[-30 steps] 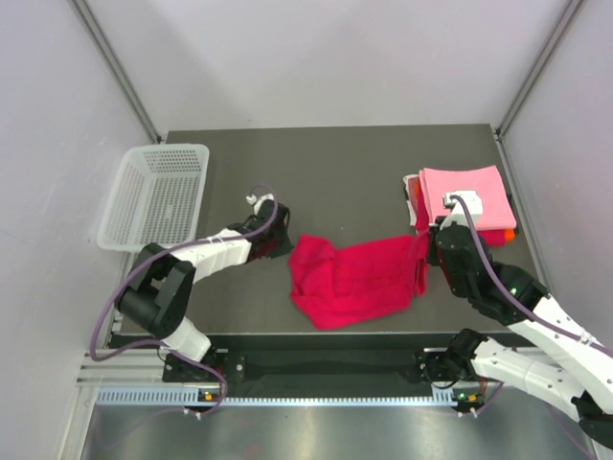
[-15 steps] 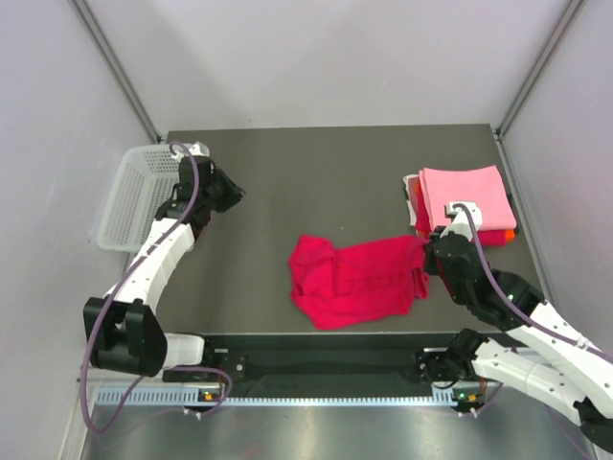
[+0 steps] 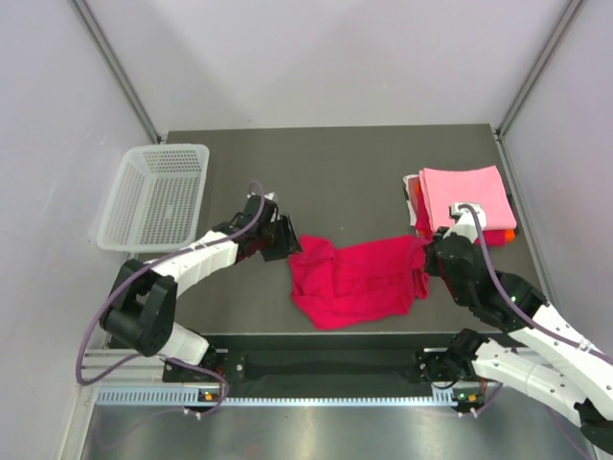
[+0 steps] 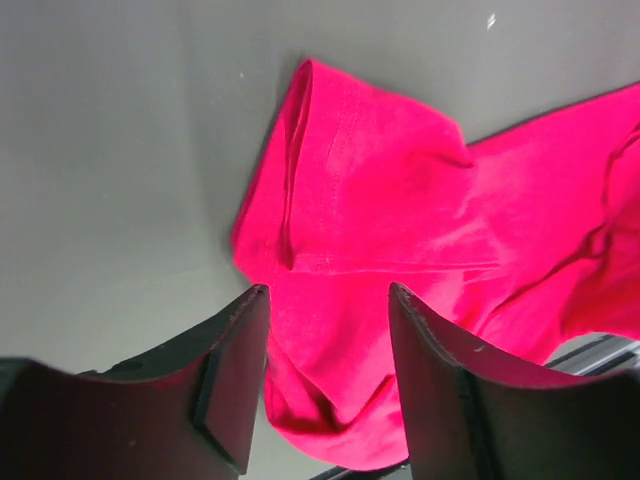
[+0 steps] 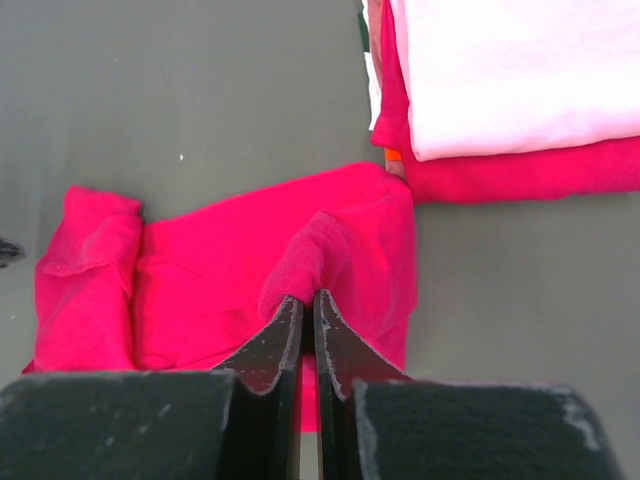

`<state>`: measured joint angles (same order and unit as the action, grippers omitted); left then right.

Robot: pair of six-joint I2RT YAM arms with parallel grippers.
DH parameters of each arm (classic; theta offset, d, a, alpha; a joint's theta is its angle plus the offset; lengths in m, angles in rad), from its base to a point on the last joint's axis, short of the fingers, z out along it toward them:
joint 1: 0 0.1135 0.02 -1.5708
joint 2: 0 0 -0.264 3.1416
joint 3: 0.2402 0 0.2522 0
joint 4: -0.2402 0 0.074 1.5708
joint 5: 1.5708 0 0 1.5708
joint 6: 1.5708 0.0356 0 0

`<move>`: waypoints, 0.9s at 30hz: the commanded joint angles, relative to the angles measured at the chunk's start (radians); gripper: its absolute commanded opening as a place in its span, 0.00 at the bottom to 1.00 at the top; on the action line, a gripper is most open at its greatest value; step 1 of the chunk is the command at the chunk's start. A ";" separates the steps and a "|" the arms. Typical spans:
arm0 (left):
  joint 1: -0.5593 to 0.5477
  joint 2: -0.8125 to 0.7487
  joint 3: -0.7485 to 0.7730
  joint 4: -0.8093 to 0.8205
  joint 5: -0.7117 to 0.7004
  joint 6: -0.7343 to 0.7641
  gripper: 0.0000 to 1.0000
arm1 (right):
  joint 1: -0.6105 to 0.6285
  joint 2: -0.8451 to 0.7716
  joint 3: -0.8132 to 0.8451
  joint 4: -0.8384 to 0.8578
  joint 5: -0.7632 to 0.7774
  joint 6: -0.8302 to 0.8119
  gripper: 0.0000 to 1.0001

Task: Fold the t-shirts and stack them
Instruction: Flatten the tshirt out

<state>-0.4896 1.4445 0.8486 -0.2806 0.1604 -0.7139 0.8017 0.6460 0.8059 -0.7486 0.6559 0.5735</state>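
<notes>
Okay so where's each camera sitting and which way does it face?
Top external: fixed above and behind the robot, looking down on the dark table; both arms show.
Left wrist: on the left arm, facing the crumpled crimson cloth t-shirt past its open left hand.
Right wrist: on the right arm, its right hand pinching that shirt, pink-topped folded t-shirt stack beyond.
Shared: all see the crimson shirt.

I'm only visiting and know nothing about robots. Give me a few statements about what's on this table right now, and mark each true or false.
1. The right gripper pinches a fold of the crimson t-shirt. True.
2. The left gripper is clamped on that shirt. False: its jaws stand open above it, holding nothing.
3. The basket sits at the table's right edge. False: it sits at the left edge of the table.
4. The light pink t-shirt lies on top of a red t-shirt. True.
</notes>
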 commanded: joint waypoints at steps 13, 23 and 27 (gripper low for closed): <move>-0.040 0.192 0.064 0.124 0.022 -0.024 0.47 | -0.010 -0.037 0.004 -0.001 0.008 0.014 0.03; -0.069 0.203 0.056 0.113 0.010 -0.035 0.42 | -0.012 -0.036 0.006 -0.012 0.013 0.022 0.03; -0.073 0.206 0.044 0.110 -0.002 -0.053 0.42 | -0.012 -0.039 0.010 -0.021 0.010 0.026 0.03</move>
<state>-0.5575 1.6432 0.8795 -0.1997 0.1665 -0.7410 0.8017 0.6155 0.8051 -0.7723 0.6563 0.5877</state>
